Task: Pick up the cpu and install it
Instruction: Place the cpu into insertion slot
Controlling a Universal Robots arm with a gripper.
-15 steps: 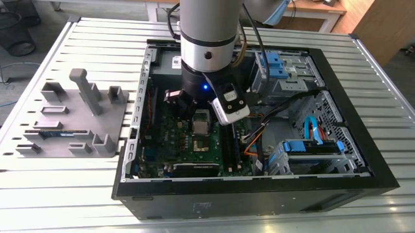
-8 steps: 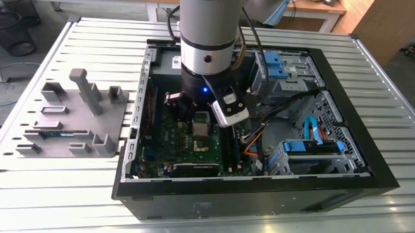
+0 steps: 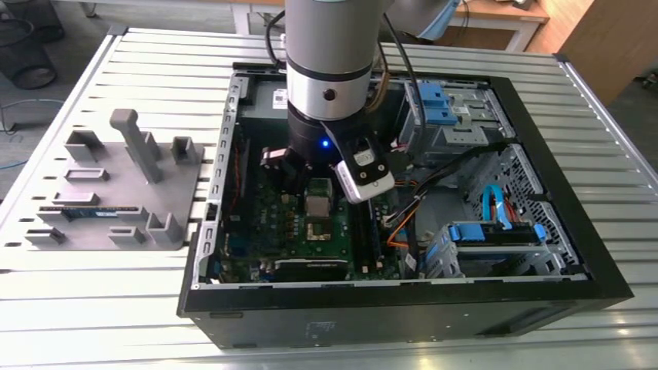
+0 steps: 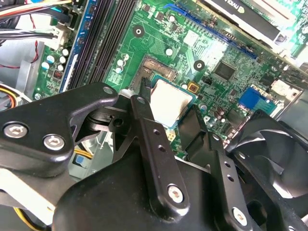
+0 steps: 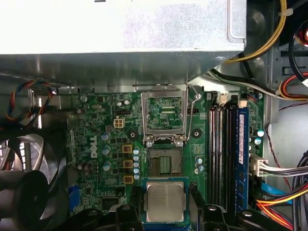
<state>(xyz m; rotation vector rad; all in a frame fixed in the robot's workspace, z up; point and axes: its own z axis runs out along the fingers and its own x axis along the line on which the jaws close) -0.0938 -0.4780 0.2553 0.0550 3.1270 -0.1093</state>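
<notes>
Exterior view's left: grey fixture tray (image 3: 113, 177) on the slatted worktop (image 3: 62, 308), with a memory stick (image 3: 91, 210) lying in one slot. Centre: open computer case (image 3: 411, 312), arm (image 3: 327, 69) down inside it. First wrist view: hand (image 5: 166, 208) closed narrowly on the cpu (image 5: 165, 198), fingers (image 5: 196, 199) on opposite edges. Chip sits level, close by the open socket (image 5: 165, 162) but not seated. Hinged frame (image 5: 164, 115) stands raised, likely to leave the socket clear.
</notes>
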